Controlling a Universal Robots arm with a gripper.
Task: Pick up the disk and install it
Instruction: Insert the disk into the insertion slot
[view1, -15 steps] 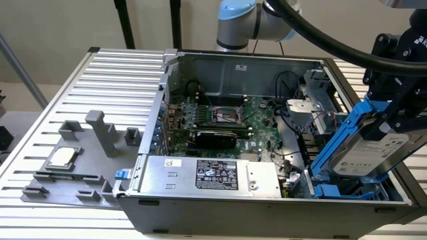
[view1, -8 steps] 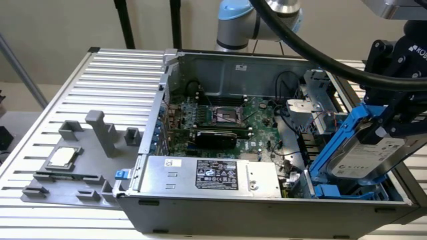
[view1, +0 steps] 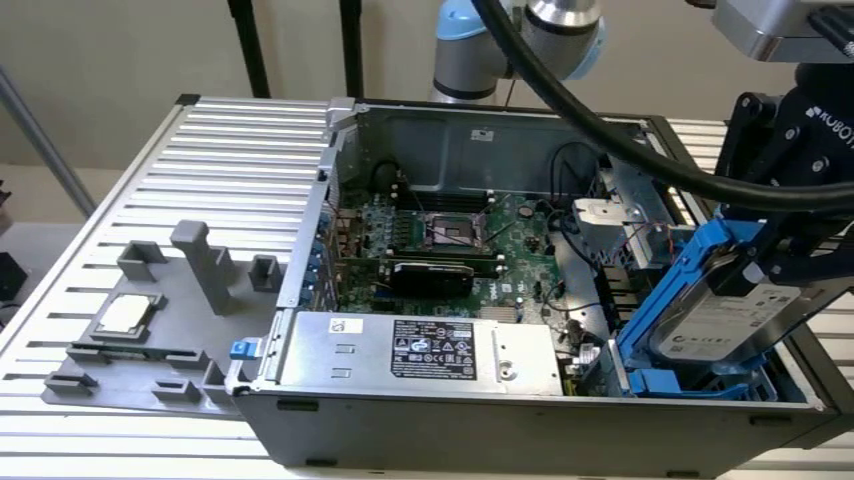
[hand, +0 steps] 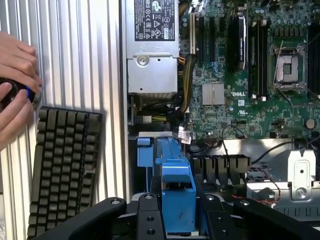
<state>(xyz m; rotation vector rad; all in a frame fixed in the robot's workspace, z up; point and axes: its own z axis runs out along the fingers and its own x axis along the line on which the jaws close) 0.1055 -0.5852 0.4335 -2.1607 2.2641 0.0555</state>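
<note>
The tool is closed on the blue plastic frame of the hard drive, held at the drive-bay end of the open computer case. The drive stands tilted, white label exposed, its lower end down between the case walls. In the exterior view, the case's right rim runs just beside the drive, so side room there is narrow; the near rim passes just below the frame's lower end. The power supply lies along the near rim, towards the exterior view's left. The slatted desk extends past the case on both sides. Near its left edge sits a grey fixture carrying a square silver chip. A keyboard and a person's hands are beside the case.
</note>
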